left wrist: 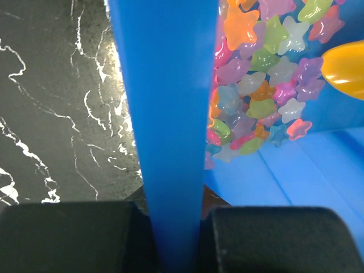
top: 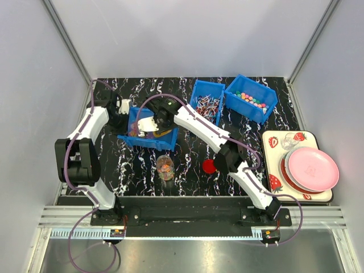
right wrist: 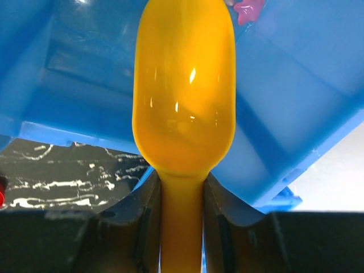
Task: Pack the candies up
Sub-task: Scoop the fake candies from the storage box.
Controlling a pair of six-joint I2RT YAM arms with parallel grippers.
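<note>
Currently the left gripper [top: 121, 107] is clamped shut on the side wall of the tilted blue bin [top: 162, 140], at the table's left-centre. Star-shaped candies [left wrist: 256, 85] in many colours are piled inside that bin, against the gripped wall. The yellow scoop [right wrist: 183, 96] is held by its handle between the closed fingers of the right gripper [right wrist: 182, 205], with its bowl inside the same bin, near the pile. A clear jar [top: 165, 168] with coloured pieces in it is set in front of the bin, and a red lid [top: 209, 166] is seen to its right. Wrapped candies [top: 207, 105] are kept in the middle bin [top: 196, 91] and pastel balls [top: 252, 100] in the right bin [top: 257, 115]. A pink plate [top: 311, 169] is stacked on a tray [top: 273, 139] at far right
</note>
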